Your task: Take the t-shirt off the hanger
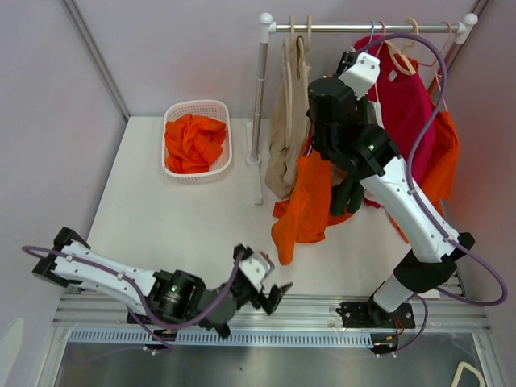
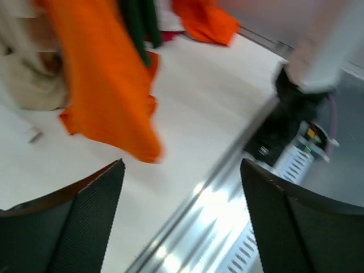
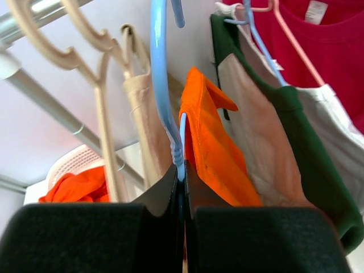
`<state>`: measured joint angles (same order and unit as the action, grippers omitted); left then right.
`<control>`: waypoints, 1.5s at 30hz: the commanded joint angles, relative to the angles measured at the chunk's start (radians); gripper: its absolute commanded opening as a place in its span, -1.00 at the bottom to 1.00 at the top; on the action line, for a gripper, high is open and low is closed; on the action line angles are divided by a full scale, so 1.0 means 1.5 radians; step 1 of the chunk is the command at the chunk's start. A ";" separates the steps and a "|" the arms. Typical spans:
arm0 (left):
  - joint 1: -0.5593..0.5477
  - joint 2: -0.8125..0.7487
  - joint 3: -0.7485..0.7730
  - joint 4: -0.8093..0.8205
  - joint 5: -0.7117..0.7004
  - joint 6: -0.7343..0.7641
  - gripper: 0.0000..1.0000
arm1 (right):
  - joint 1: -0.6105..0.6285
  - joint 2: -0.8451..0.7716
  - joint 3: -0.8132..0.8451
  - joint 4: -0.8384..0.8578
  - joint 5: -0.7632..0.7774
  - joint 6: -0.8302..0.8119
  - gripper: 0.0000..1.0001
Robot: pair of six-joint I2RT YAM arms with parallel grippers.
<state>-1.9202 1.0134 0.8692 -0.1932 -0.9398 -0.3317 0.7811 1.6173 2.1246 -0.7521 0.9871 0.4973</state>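
Note:
An orange t-shirt (image 1: 305, 205) hangs below my right arm, and its lower end trails down to the white table (image 1: 161, 226). In the right wrist view the same orange t-shirt (image 3: 211, 142) lies against a light blue hanger (image 3: 161, 85). My right gripper (image 3: 182, 173) is shut on that hanger's neck. My left gripper (image 1: 266, 278) is raised near the table's front edge, apart from the cloth. In the blurred left wrist view the left gripper (image 2: 182, 165) is open with nothing between its jaws, and the orange t-shirt (image 2: 108, 79) is ahead of it.
A metal rail (image 1: 363, 27) carries beige (image 1: 284, 121), dark green (image 3: 301, 131) and red (image 1: 407, 89) garments plus beige hangers (image 3: 96, 68). The rack's post (image 1: 260, 105) stands mid-table. A white basket (image 1: 227, 137) of orange cloth sits at the back left. An aluminium frame (image 1: 322, 305) runs along the front.

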 commanded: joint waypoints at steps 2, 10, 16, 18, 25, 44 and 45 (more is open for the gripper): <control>0.128 -0.068 -0.030 0.047 0.010 0.031 0.82 | 0.028 -0.043 0.004 0.019 0.028 0.017 -1.00; 0.226 -0.047 -0.047 0.161 0.086 0.121 0.99 | 0.040 -0.051 0.003 0.021 0.026 0.012 -1.00; 0.230 -0.040 -0.044 0.212 0.187 0.117 0.99 | 0.041 -0.049 0.002 0.021 0.030 0.009 -1.00; 0.231 -0.041 -0.046 0.233 0.210 0.120 0.99 | 0.041 -0.049 0.000 0.021 0.030 0.011 -1.00; 0.258 0.006 -0.035 0.264 0.221 0.141 0.99 | 0.047 -0.051 -0.003 0.022 0.026 0.016 -1.00; 0.300 0.060 0.029 0.247 0.228 0.172 -0.99 | 0.046 -0.055 -0.017 0.030 0.028 0.011 -1.00; 0.284 0.051 0.022 0.248 0.216 0.175 -0.99 | 0.042 -0.052 -0.016 0.031 0.027 0.009 -1.00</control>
<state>-1.4403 1.1484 0.8661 0.1486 -0.5762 -0.1074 0.8490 1.5646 2.0949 -0.7498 1.0027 0.4969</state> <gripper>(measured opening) 0.011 0.023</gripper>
